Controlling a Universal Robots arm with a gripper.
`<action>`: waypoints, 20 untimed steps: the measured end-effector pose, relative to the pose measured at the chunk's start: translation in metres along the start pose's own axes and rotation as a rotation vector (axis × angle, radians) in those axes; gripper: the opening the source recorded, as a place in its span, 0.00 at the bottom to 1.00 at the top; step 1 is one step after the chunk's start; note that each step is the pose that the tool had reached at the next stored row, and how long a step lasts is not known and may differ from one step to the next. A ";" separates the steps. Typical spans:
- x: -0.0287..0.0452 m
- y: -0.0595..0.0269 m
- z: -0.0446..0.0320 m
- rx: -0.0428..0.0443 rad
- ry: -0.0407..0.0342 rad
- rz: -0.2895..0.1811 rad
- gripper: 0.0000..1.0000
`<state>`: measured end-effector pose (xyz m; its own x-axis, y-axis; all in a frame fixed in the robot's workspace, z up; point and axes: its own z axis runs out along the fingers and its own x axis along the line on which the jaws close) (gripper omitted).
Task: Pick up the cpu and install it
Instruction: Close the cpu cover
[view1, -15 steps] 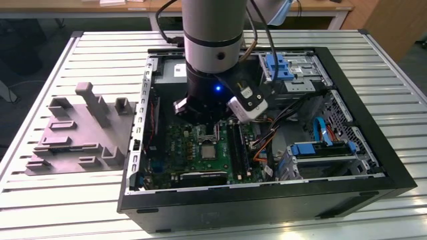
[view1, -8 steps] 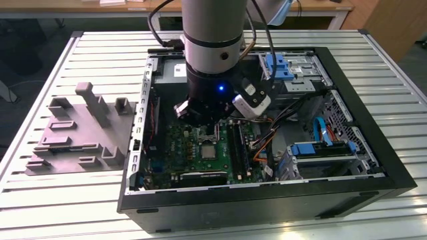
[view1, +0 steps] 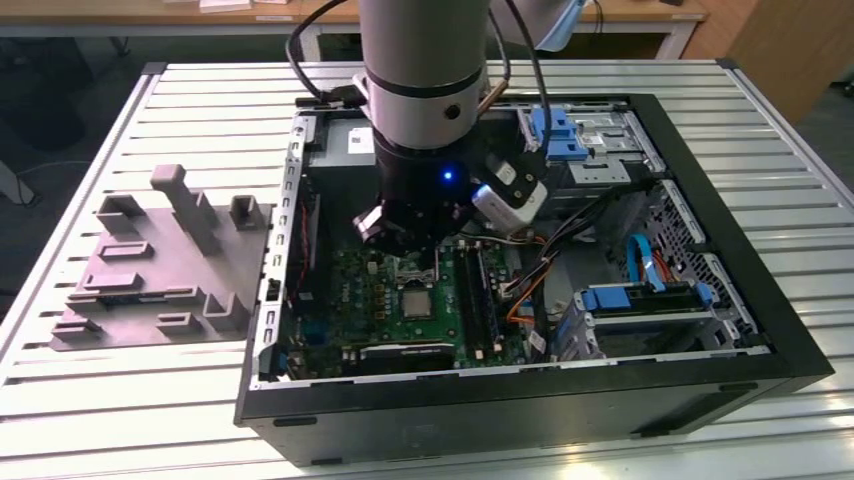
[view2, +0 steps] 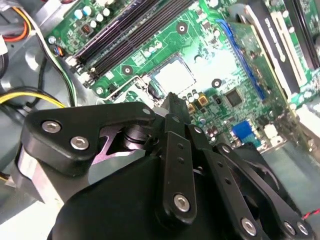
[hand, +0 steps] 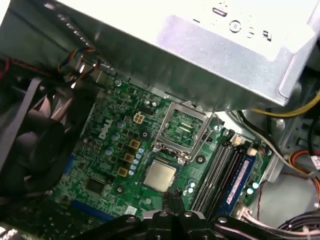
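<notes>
The arm (view1: 424, 90) reaches down into an open computer case (view1: 721, 330) that lies on its side on a slatted desk (view1: 160, 400). The gripper (hand: 175, 194) hangs above the green motherboard (view1: 400, 300), and in both wrist views its fingertips come together to a narrow point with nothing between them. The cpu (hand: 160, 175), a small square chip with a silvery-beige top, lies flat in its seat on the motherboard, just below the gripper's tip in the first wrist view but apart from it. In the second wrist view the cpu (view2: 174, 75) shows as a pale square beyond the tip (view2: 172, 100) of the closed fingers. Beside the cpu, the metal socket frame (hand: 182, 131) stands swung open, with the green motherboard showing through its window. Dark memory slots (hand: 220, 170) run alongside the socket, and a blue-edged slot lies next to them. In the exterior view, a grey moulded fixture (view1: 160, 265) rests on the desk to the case's left, well apart from the arm. Blue drive brackets (view1: 641, 298) and bundled cables (view1: 534, 270) sit inside the case toward the exterior view's right.
</notes>
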<state>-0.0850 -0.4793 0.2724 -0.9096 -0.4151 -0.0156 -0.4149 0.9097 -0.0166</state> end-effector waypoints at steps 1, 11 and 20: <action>0.0000 0.0000 0.0001 -0.0001 -0.0002 -0.018 0.11; -0.0075 -0.0032 0.0003 -0.0083 0.0070 -0.076 0.11; -0.0256 -0.0049 0.0041 -0.0183 0.0056 -0.083 0.11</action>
<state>-0.0595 -0.4732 0.2688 -0.8721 -0.4892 -0.0093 -0.4892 0.8722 0.0006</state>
